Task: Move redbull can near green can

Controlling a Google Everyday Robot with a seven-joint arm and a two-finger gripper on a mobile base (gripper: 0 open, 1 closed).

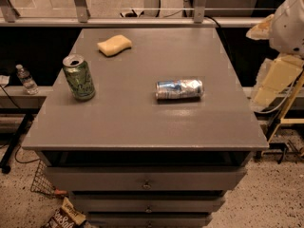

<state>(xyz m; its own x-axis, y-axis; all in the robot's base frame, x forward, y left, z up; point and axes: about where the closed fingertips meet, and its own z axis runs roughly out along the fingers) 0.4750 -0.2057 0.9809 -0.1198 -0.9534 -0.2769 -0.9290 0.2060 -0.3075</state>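
A small water bottle (pixel 26 79) stands on a ledge at the far left, off the surface (pixel 133 122). Below it on the floor lie a wire rack (pixel 42 180) and a snack bag (pixel 63 217).

On the grey surface, the green can (pixel 79 78) stands upright near the left edge, its silver top open toward the camera. Behind it and a little to the right, a yellow sponge (pixel 114 45) lies flat toward the back.

The redbull can (pixel 179 89) lies on its side right of centre, its length running left to right and its crinkled side catching the light. It is well apart from the green can, with bare surface between them, and nothing touches it.

Under the surface are drawers (pixel 145 178) with small knobs.

At the far right, beyond the surface's edge, is the robot's pale arm (pixel 287 25). Below it hangs a yellowish piece that appears to be the pincer (pixel 277 81), off the surface and well apart from both cans. It is open; it grasps neither can.
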